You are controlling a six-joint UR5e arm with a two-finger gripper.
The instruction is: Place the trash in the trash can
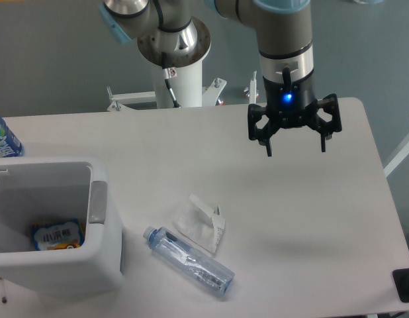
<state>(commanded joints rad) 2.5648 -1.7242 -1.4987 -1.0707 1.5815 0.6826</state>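
Filled most of the frame: a white rectangular table (310,232) with rounded corners, matte and lightly shadowed under the arm. Behind it, along the top of the frame, a plain grey-blue floor. At top centre, the white pedestal (181,83) of the silver-and-pale-blue robot arm (284,33), bolted to a bracket just beyond the table's far edge.

Hung in the upper right centre, above the tabletop and well apart from everything on it: the black two-finger gripper (295,146), a blue light glowing on its body, fingers spread wide with nothing between them.

Stood at the lower left: the boxy white plastic trash can (108,248) with rounded corners, a thick rim and a grey pad (97,202) on its right rim edge. Lay at its bottom: a blue-and-orange printed packet (57,235).

Lay in the lower centre, near the bin's right side: the crumpled white wrapper (199,222), and just below it, touching or nearly so, the clear crinkled plastic water bottle (191,262) on its side, pale blue cap pointing up-left toward the bin.

Peeked in at the left edge, beyond the bin: another bottle with a bright blue label (2,139). Showed at the lower right corner: part of a black object (406,285), too cropped to identify.
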